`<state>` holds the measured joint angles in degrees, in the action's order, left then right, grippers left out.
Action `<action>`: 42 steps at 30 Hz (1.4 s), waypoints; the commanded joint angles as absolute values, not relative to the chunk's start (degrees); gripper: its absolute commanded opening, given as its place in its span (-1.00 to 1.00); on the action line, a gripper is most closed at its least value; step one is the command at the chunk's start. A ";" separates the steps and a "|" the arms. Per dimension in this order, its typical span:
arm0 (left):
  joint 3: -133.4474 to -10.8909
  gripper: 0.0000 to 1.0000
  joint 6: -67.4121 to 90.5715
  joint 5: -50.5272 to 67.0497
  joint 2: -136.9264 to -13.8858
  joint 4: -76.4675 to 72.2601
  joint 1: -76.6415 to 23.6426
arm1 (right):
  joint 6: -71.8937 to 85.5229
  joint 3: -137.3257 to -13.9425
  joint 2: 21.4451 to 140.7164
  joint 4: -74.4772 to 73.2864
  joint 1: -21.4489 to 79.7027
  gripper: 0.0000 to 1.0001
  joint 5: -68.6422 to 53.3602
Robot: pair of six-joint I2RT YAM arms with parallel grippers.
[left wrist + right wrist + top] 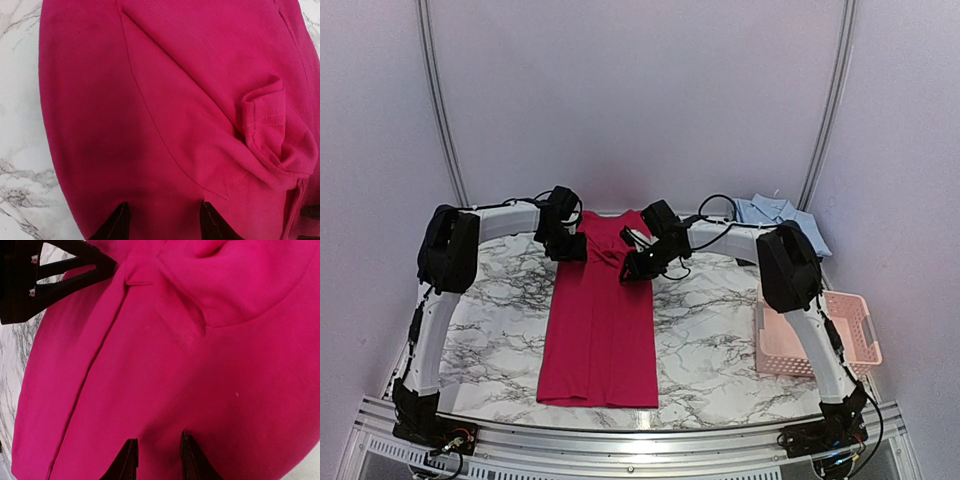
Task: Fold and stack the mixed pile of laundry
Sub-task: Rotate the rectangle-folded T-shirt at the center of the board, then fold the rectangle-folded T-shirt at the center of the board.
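The magenta-red garment (600,320) lies flat as a long strip down the middle of the marble table, with its far end folded inward. It fills the left wrist view (175,100) and the right wrist view (200,365). My left gripper (570,245) is open, its jaws spread just above the cloth at the far left corner (162,222). My right gripper (632,264) is open with a narrower gap, low over the cloth at the far right (159,460). A folded sleeve cuff (265,125) lies between them. The light blue collared shirt (780,215) lies folded at the back right.
A pink lattice basket (820,335) stands at the table's right edge, beside the right arm. Marble table (710,330) shows on both sides of the garment. The left gripper's fingers (50,275) show at the top left of the right wrist view.
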<state>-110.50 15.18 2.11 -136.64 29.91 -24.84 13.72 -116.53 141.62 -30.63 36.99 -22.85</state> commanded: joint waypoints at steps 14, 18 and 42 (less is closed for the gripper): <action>-104.12 0.98 10.21 -9.92 -111.87 30.29 -23.77 | 5.99 -109.85 115.91 -25.78 33.86 0.13 -12.35; -96.60 0.98 15.08 -13.86 -98.76 28.99 -23.67 | 9.82 -95.16 102.21 -16.56 33.26 0.96 2.68; -24.59 0.08 59.44 11.03 -40.97 30.54 -38.25 | 48.48 -47.07 82.14 -13.96 59.34 0.25 -17.18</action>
<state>-28.10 50.46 11.35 -44.60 29.89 -34.89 37.69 -49.28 84.03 -20.45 56.12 -19.40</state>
